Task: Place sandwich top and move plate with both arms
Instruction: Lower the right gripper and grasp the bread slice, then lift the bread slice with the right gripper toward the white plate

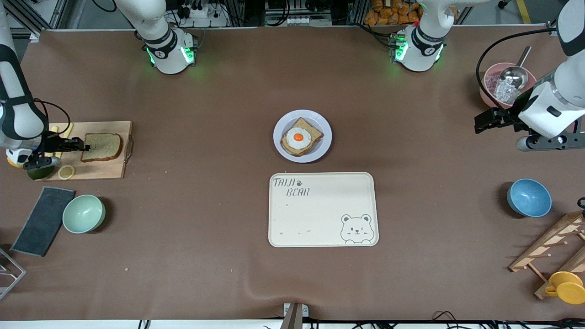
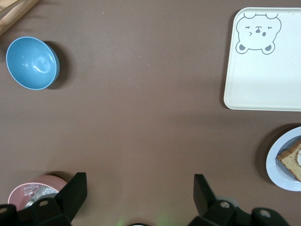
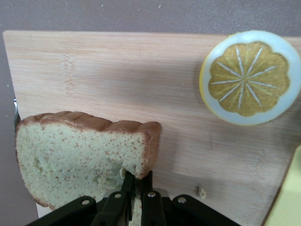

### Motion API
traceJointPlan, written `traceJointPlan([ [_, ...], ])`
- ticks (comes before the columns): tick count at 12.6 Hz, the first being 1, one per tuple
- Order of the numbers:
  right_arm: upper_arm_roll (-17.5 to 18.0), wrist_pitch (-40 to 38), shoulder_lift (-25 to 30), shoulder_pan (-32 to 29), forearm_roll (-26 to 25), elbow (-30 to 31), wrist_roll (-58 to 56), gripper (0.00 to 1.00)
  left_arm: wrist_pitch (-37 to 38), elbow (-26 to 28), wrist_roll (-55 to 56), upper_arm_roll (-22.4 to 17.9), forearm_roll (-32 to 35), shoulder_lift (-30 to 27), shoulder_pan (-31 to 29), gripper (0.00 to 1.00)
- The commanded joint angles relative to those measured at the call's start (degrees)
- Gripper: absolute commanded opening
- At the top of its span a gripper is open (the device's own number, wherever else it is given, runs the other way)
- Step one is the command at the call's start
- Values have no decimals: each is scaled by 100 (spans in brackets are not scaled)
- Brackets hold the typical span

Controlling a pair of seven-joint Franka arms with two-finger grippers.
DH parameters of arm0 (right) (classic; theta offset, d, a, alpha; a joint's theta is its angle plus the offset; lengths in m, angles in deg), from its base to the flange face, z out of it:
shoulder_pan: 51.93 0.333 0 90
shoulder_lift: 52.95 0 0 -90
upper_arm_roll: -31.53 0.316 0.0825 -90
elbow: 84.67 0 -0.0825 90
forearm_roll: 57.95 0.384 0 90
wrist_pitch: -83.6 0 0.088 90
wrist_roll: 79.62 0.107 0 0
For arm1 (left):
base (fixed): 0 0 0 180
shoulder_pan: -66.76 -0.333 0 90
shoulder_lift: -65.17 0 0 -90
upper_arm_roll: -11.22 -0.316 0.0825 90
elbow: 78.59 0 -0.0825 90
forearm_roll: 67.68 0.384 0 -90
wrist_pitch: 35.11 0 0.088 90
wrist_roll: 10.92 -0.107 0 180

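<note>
Right wrist view alone shows right tool (image 3: 135,188) pinching sandwich top (image 3: 80,160).

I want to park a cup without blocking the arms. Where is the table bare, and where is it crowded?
Bare: the tablecloth between the cutting board and plate, and between the tray and blue bowl. Crowded: the cutting board, where the right gripper pinches the bread slice; the left gripper by the pink bowl.
</note>
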Motion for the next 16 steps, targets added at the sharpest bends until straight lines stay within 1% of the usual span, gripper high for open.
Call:
traceJointPlan([
  [1, 115, -63, 6, -111, 78, -18, -179, 0, -34, 112, -25, -3, -75, -86, 0, 100],
  [2, 115, -273, 41, -41, 78, -105, -170, 0, -42, 120, -25, -3, -67, -86, 0, 100],
  [4, 115, -948, 59, 152, 78, -481, -179, 0, -51, 129, -25, -3, -67, -86, -9, 100],
  [7, 106, -1714, 155, 617, 70, -1009, -83, 0, -60, 129, -25, -3, -75, -68, 0, 100],
  [9, 115, -2443, 156, 977, 78, -1405, 442, 0, -60, 173, -25, -3, -67, -77, 0, 100],
  [10, 133, -2742, 173, 1188, 96, -1502, 784, 0, -60, 173, -25, -3, -67, -77, 0, 100],
  [12, 124, -3121, 331, 1794, 358, -1573, 1243, 0, -60, 165, -25, -3, -49, -68, 8, 100],
  [14, 124, -3315, 393, 2234, 849, -1573, 1822, 0, -60, 147, 19, 6, -67, -68, 139, 100],
  [16, 124, -3299, 367, 2717, 1350, -1521, 1921, 0, -51, 147, 264, 23, -58, -50, 202, 100],
])
